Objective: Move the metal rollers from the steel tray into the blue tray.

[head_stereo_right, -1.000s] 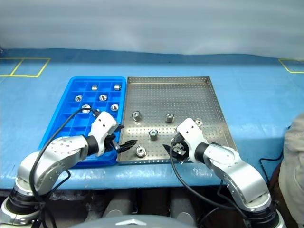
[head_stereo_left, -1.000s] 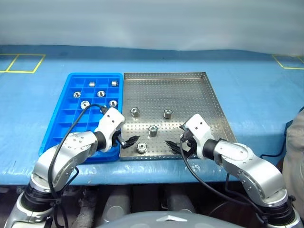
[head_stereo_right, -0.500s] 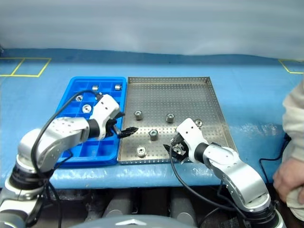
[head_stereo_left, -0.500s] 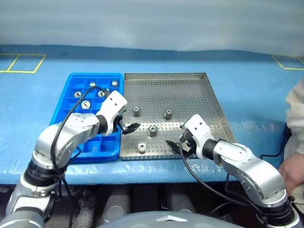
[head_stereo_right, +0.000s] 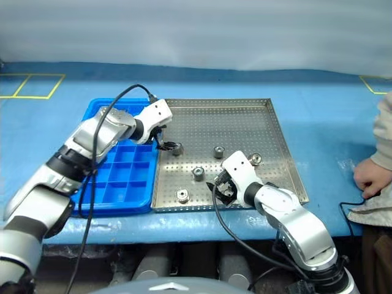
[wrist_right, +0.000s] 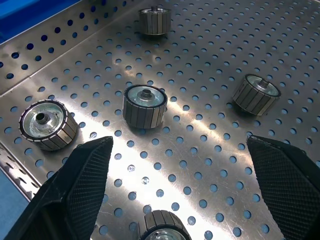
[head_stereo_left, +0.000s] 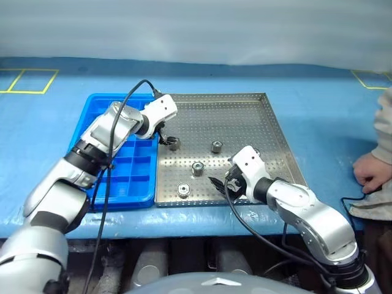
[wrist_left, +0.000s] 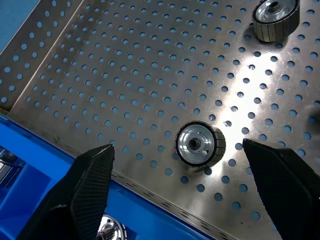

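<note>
Right hand: nearest the desk's front edge, low over the front of the steel tray, fingers spread wide, a roller between them, not gripped. In its wrist view, four more rollers lie ahead on the perforated floor.
Front roller: in the tray's front left part, lying with its bore facing up.
Middle roller: just behind the front one, near the tray's centre line, apart from both hands.
Steel tray: rectangular, perforated floor, low rim, long side touching the blue tray's right side.
Blue tray: left of the steel tray, grid of square compartments; the front compartments in sight hold nothing. The left arm crosses over its rear part, and the left wrist view catches one roller seated in a compartment by the dividing rim.
Left hand: reached over the tray boundary, fingers wide apart, pointing down at the left roller.
Left roller: on the steel floor between the open fingers, not gripped.
Further rollers: one mid-tray, one toward the right rim behind the right wrist.
Desk: blue covering.
Person's hand: resting on the desk at far right.
</note>
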Motion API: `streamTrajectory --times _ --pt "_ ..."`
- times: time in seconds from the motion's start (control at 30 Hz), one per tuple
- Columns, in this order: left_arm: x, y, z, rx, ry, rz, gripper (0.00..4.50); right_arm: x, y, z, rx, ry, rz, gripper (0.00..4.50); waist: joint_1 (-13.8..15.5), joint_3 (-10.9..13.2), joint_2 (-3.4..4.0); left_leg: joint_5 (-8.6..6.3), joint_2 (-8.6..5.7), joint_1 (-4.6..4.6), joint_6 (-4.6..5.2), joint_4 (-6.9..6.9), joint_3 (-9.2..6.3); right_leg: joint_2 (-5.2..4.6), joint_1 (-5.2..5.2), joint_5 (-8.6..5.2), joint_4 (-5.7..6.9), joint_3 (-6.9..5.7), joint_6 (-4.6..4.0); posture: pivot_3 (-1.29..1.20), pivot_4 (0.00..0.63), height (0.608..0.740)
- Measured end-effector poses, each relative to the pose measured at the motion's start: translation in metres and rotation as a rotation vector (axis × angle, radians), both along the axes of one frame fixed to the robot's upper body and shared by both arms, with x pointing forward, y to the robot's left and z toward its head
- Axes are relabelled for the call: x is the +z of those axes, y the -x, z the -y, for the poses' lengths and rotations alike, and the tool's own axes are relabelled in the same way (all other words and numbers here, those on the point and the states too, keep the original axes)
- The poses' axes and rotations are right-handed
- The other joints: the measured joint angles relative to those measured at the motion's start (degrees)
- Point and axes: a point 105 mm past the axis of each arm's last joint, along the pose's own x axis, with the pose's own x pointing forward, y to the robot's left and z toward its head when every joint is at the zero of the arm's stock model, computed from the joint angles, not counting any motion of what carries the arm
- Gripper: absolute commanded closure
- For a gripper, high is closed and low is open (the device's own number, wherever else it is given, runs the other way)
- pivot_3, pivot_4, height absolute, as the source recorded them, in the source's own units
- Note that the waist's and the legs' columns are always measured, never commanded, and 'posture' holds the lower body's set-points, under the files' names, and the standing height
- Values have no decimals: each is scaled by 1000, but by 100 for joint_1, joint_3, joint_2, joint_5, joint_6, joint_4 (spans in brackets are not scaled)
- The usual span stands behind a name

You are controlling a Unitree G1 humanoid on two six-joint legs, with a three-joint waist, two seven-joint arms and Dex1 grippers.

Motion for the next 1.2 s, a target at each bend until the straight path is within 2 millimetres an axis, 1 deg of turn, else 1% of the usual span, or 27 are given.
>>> streamTrajectory --times 0.13,0.27,0.37,0.47,0.6,0.9,0.93,0.97,1.2 --pt "-12 -10 2 -14 -19 -36 41 -6 3 3 -26 4 -13 0 -49 0 0 -10 2 -15 17 26 6 -1 -3 5 0 2 9 -30 150 740" --pt "-22 -11 8 -49 -24 -97 41 -7 3 3 -45 5 -8 0 -95 0 0 -14 6 -15 24 35 17 -2 -3 6 -1 14 11 -55 150 740" --pt "-30 -10 6 -66 -42 -138 41 -8 5 3 -51 10 -8 0 -142 0 0 -16 14 -15 27 38 21 -2 -4 6 0 20 11 -68 150 740" --pt "-29 -12 4 -81 -69 -150 41 -9 6 3 -57 12 -7 0 -198 0 0 -18 16 -13 30 40 26 -2 -3 17 0 28 29 -80 150 740" --pt "-30 -14 5 -95 -89 -159 41 -8 7 2 -61 10 -2 0 -225 -1 0 -21 20 -7 36 41 37 -2 -2 17 1 42 30 -92 150 740" --pt "-31 -13 6 -107 -70 -179 41 -8 7 4 -84 15 9 0 -268 -1 -1 -32 25 -5 55 50 62 -5 -4 22 0 64 37 -92 150 740" --pt "-31 -13 6 -109 -73 -180 413 -8 6 4 -85 14 9 0 -270 -1 -1 -33 25 -5 57 51 65 -5 -4 23 1 67 38 -92 150 740" --pt "-31 -12 7 -112 -72 -184 594 -8 6 4 -85 14 10 0 -272 -1 -1 -34 25 -4 58 51 67 -5 -5 23 0 69 38 -92 150 740" --pt "-33 -9 5 -115 -52 -209 2953 -7 6 4 -89 16 16 0 -286 -1 -1 -38 26 3 64 52 86 -4 -6 26 1 89 43 -73 150 740"
